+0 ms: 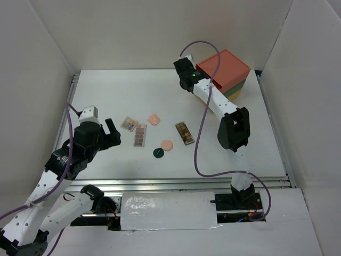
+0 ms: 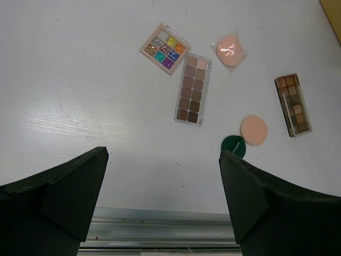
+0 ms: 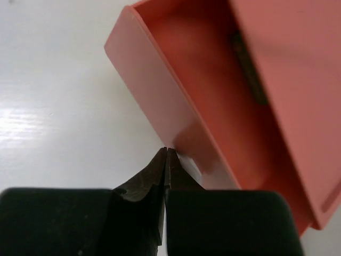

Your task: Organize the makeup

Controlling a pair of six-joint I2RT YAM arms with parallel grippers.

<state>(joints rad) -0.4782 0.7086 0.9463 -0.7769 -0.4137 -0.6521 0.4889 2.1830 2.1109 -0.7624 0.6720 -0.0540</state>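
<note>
- Overhead, white table inside plain white walls.
- Makeup lies scattered well left of the drawer box.
- My left gripper spread wide; my right gripper pressed together against its open orange drawer.

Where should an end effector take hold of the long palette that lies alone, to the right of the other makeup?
Probably across its middle, coming from straight above. The long palette lies flat and looks narrow enough to pinch by its two long edges. Bare table shows along both of those edges, and the peach round compact lies apart from it, so a descent there should meet nothing else.
</note>
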